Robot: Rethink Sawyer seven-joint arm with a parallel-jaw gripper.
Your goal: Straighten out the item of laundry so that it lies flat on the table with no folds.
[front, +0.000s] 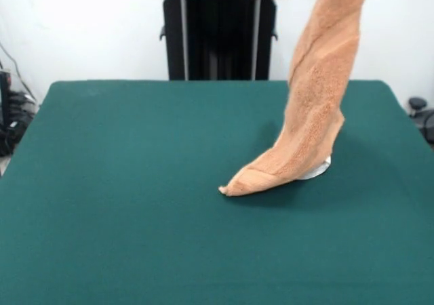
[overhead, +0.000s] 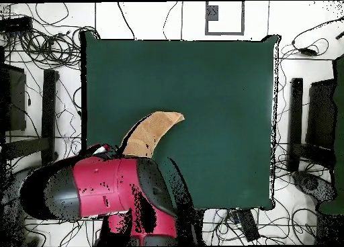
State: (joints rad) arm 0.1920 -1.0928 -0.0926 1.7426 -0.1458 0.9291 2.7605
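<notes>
The large rectangular bench (front: 135,237) has a dark green felt-like top. Only 1 thing rests on it: a light orange-tan terry towel (front: 308,139), whose pointed lower end lies on the felt right of centre in the front view while the rest rises off it. A small white tag (front: 320,169) touches the felt beside that end.

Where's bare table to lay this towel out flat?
Nearly all the table is bare. In the front view the widest free patch runs from the towel tip to the left edge, with more along the near edge. Only the spot under the hanging towel, right of center, is taken. The arm covers the gripper.
</notes>
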